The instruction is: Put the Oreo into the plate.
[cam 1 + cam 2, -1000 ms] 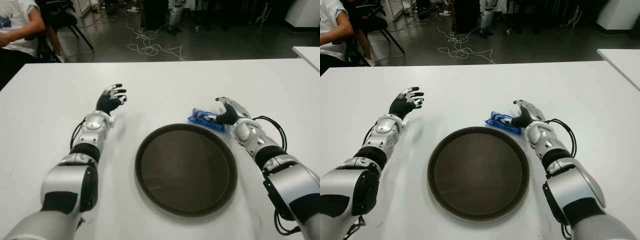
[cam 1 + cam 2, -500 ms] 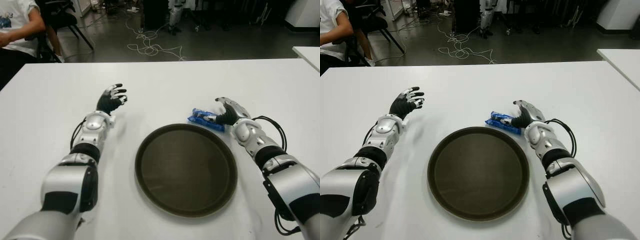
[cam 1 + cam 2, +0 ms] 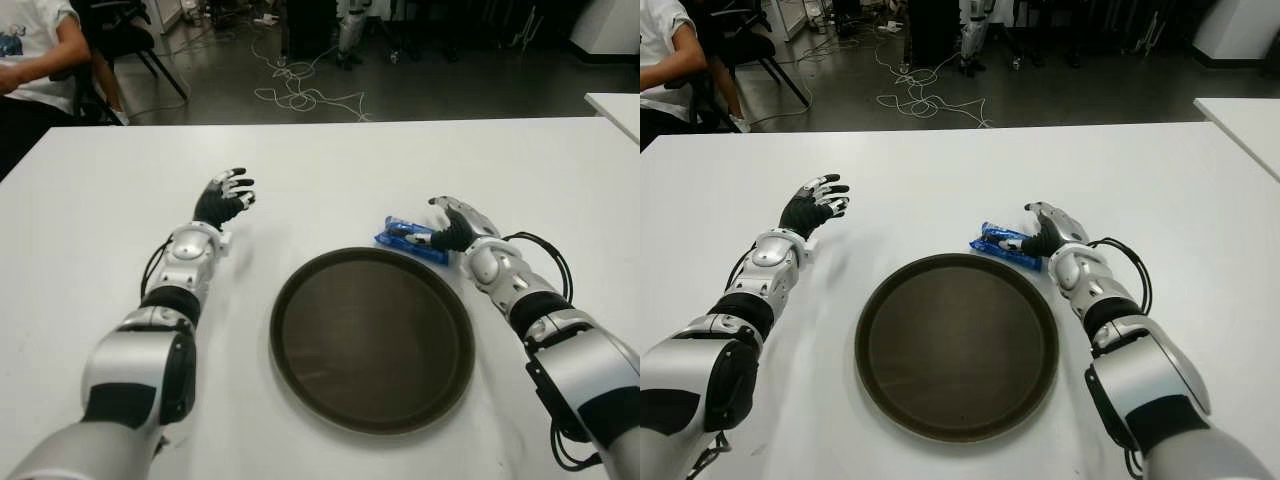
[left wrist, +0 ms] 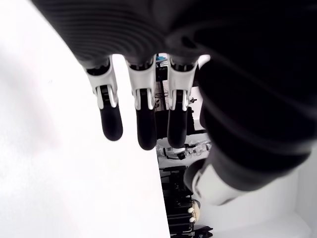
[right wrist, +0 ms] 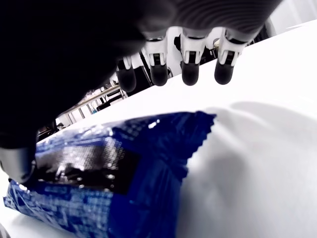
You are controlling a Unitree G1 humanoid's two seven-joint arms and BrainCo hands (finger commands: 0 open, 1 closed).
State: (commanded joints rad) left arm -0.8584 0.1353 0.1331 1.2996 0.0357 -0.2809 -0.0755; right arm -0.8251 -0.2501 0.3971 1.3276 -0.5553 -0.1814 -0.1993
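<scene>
right hand [image 3: 455, 222]: at the right end of the Oreo pack, thumb touching or nearly on the wrapper, other fingers [image 5: 190, 72] spread above it; not closed on it, holds nothing.
left hand [image 3: 222, 197]: idle, left of the plate and well apart from it, fingers loosely extended, empty.
Oreo pack [image 3: 412, 239]: blue wrapper lying flat on the white table [image 3: 330, 170], just beyond the plate's far-right rim, near or just touching it; not in the plate.
plate [image 3: 371, 338]: dark round tray, centre of table, nothing in it.
handling (judgement): light, thin crinkly film, glossy so likely slippery; cookies inside brittle, so squeeze gently. Soft wrapper ends will fold, so the body is the stiffer part.
where to grip (judgement): across the narrow width of the body, thumb on one long side and fingers on the other; not by the crimped end.
surroundings: cables [image 3: 300, 90] on the floor beyond the table, seated person [image 3: 35, 55] at far left, second table [image 3: 615, 105] edge at far right.
obstacles (judgement): path is short; only the plate's raised rim needs clearing.
</scene>
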